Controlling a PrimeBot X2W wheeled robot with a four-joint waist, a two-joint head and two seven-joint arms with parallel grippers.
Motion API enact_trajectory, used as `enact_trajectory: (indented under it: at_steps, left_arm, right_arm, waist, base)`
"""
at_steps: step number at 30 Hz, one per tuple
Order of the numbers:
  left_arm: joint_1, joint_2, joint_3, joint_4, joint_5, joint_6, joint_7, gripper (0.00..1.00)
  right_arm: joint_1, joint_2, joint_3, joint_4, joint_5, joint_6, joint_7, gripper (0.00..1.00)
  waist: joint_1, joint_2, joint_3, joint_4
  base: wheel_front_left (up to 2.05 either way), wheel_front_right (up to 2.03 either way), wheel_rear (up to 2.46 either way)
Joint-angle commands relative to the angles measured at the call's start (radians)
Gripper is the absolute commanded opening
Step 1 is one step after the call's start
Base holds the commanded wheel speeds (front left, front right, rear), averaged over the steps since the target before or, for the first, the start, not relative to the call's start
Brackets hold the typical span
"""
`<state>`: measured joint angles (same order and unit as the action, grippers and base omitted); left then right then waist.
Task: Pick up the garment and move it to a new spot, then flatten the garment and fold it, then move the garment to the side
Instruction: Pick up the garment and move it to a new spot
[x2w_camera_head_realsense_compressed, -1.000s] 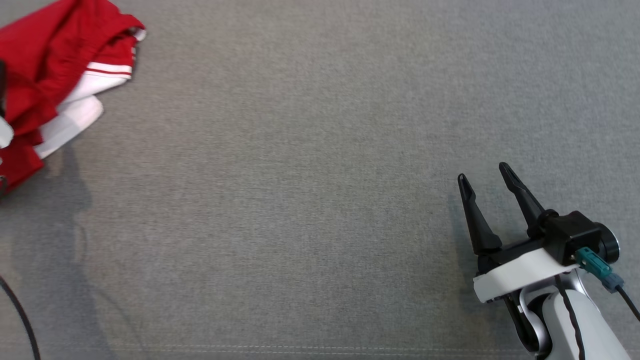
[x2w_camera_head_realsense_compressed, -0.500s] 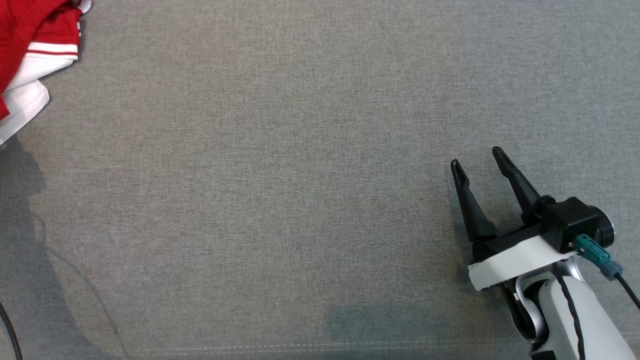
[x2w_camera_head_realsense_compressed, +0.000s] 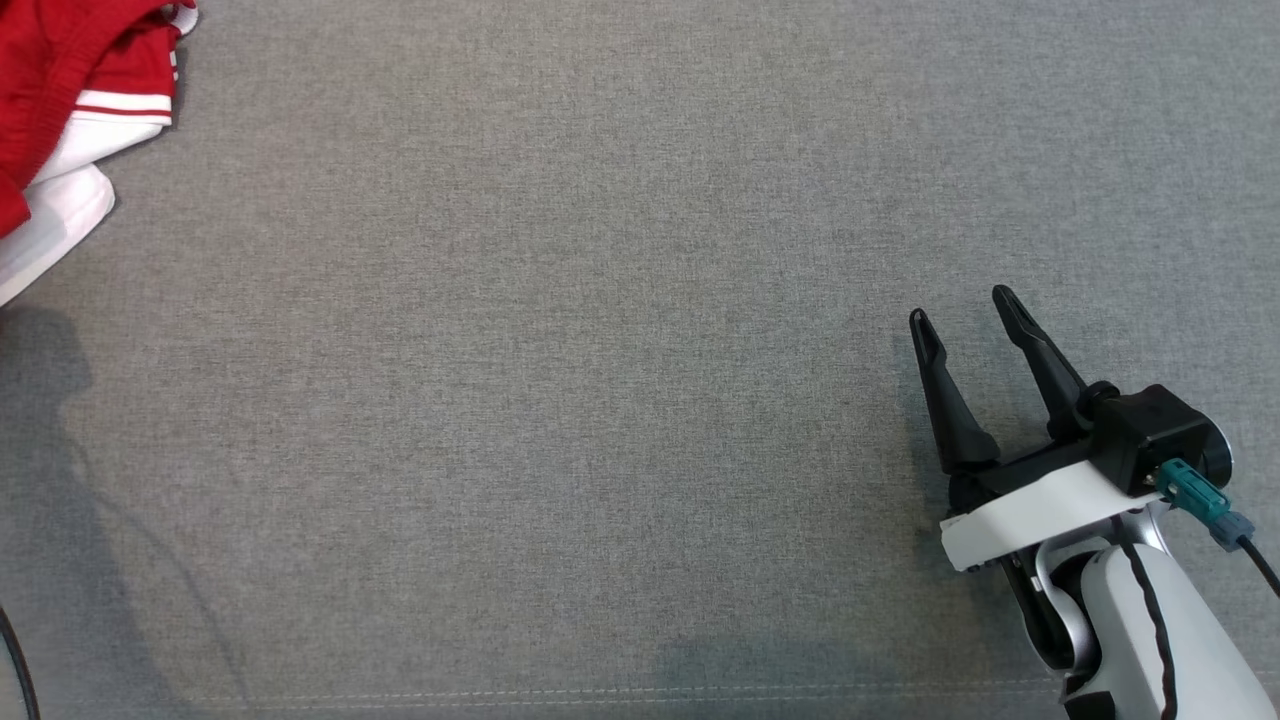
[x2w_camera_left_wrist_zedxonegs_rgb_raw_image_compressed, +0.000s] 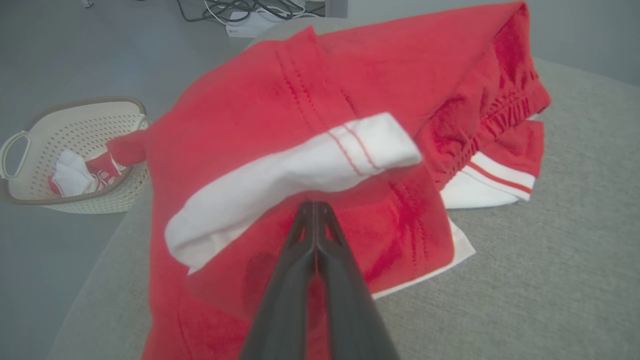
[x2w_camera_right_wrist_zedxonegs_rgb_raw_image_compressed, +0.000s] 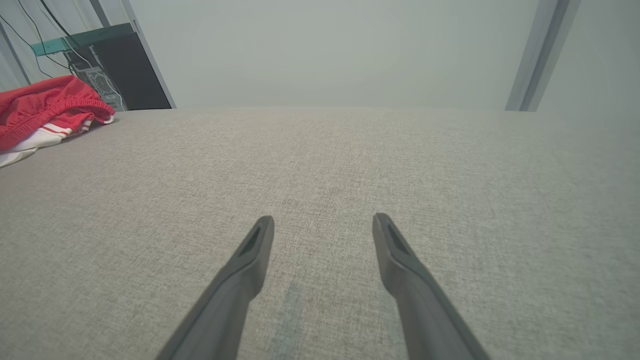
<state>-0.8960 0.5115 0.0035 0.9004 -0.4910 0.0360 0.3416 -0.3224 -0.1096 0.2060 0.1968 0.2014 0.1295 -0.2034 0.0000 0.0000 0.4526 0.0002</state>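
Note:
The red garment (x2w_camera_head_realsense_compressed: 60, 90), trimmed in white with thin red stripes, is bunched at the far left of the grey cushioned surface (x2w_camera_head_realsense_compressed: 600, 300). In the left wrist view my left gripper (x2w_camera_left_wrist_zedxonegs_rgb_raw_image_compressed: 314, 206) is shut on the garment (x2w_camera_left_wrist_zedxonegs_rgb_raw_image_compressed: 310, 100), its tips buried in red cloth just under a folded white band, and the cloth drapes up and over them. My right gripper (x2w_camera_head_realsense_compressed: 965, 305) hovers open over bare grey fabric at the lower right, far from the garment. From the right wrist view the right gripper (x2w_camera_right_wrist_zedxonegs_rgb_raw_image_compressed: 324, 220) holds nothing and the garment (x2w_camera_right_wrist_zedxonegs_rgb_raw_image_compressed: 45, 107) lies at the far left.
A cream perforated basket (x2w_camera_left_wrist_zedxonegs_rgb_raw_image_compressed: 30, 145) holding white and red cloth stands on the floor beyond the surface's left edge. Cables and a power strip (x2w_camera_left_wrist_zedxonegs_rgb_raw_image_compressed: 250, 20) lie on the floor farther off. A dark computer tower (x2w_camera_right_wrist_zedxonegs_rgb_raw_image_compressed: 120, 75) stands behind the surface. A seam (x2w_camera_head_realsense_compressed: 600, 692) runs along the near edge.
The garment has slid left and up toward the head view's corner, then eased back right a little. My right gripper has crept slightly forward, still open.

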Motion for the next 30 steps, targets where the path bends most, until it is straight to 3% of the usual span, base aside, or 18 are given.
enact_trajectory:
  at_steps: [1, 13, 25, 30]
  left_arm:
    - [-0.029, 0.075, 0.021, -0.035, 0.004, 0.0, -0.005, 0.0]
    - [-0.01, 0.094, -0.033, -0.166, 0.039, -0.034, -0.049, 0.0]
    - [-0.043, 0.11, -0.117, -0.479, 0.105, -0.042, -0.043, 0.0]
    - [-0.059, 0.082, -0.155, -0.609, 0.099, -0.063, -0.023, 0.0]
  right_arm:
    - [0.005, -0.004, 0.018, -0.02, 0.008, 0.001, -0.009, 1.0]
    - [0.032, 0.0, -0.027, -0.013, 0.018, 0.001, -0.023, 1.0]
    - [0.065, 0.021, -0.122, -0.038, 0.015, 0.001, -0.029, 1.0]
    - [0.07, 0.032, -0.161, -0.05, 0.014, 0.001, -0.035, 1.0]
  waist:
    - [0.0, 0.0, -0.005, 0.004]
    - [0.0, 0.0, -0.071, 0.028]
    - [0.0, 0.0, -0.159, 0.015]
    - [0.0, 0.0, -0.177, -0.022]
  base:
    - [0.0, 0.0, 0.0]
    - [0.0, 0.0, 0.0]
    - [0.0, 0.0, 0.0]
    - [0.0, 0.0, 0.0]
